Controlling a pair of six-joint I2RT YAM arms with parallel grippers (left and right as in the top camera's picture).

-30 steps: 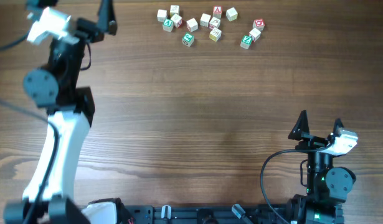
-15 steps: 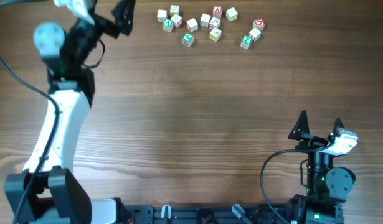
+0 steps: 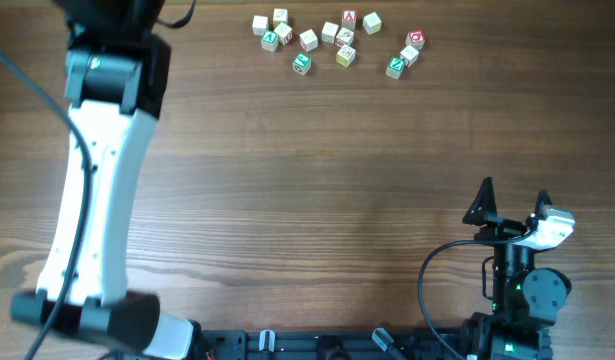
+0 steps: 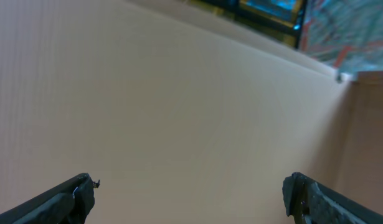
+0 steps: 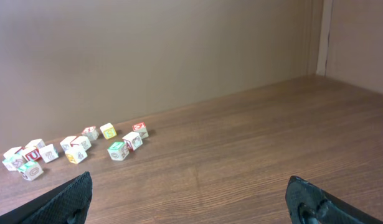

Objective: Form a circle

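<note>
Because the tiny pale wooden alphabet cubes [image 3: 344, 38] lie loosely scattered, several touching, along the far edge of the brown wooden table [image 3: 307, 180], wide-set fingers could bump neighbours or push one off. The left gripper [image 4: 190, 193], fingers apart and empty, faces only a plain beige wall [image 4: 179, 93], so its approach risks misjudging. The right gripper [image 3: 511, 203], likewise apart and empty, sits by the near right corner.
</note>
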